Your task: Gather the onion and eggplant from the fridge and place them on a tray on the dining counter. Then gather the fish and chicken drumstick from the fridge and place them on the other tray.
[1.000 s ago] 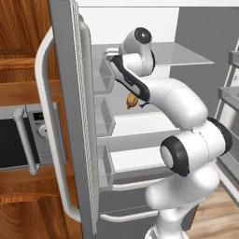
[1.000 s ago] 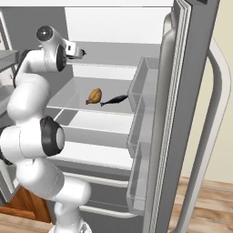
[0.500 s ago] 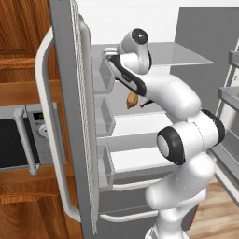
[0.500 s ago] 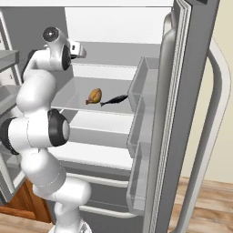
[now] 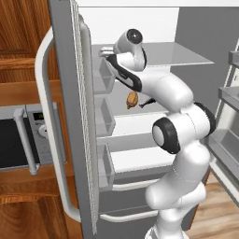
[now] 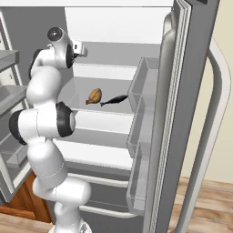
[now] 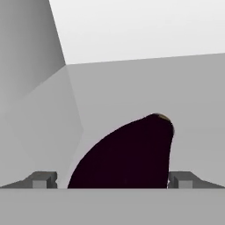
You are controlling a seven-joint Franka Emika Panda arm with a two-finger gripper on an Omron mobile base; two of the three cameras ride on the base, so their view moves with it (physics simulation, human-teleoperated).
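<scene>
Eggplant (image 7: 127, 154): dark, on upper fridge shelf (image 6: 109, 73), lying between the wide-open gripper (image 7: 112, 179) fingertips (image 7: 44, 179), untouched. Chicken drumstick (image 6: 94, 95) and fish (image 6: 114, 99): side by side on middle shelf, below. Fridge door (image 5: 70, 116): swung open, left. Microwave (image 5: 21, 135): far left.

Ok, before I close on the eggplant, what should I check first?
1. Claw open: ok, its tips stand wide apart.
2. Eggplant lined up: ok, its dark body sits between the tips in the hand view.
3. Tips deep enough around the eggplant: cannot tell.
4. Fridge door swung wide of the arm: ok.
5. Drumstick and fish out of the way: ok, both lie on the shelf below the hand.
</scene>
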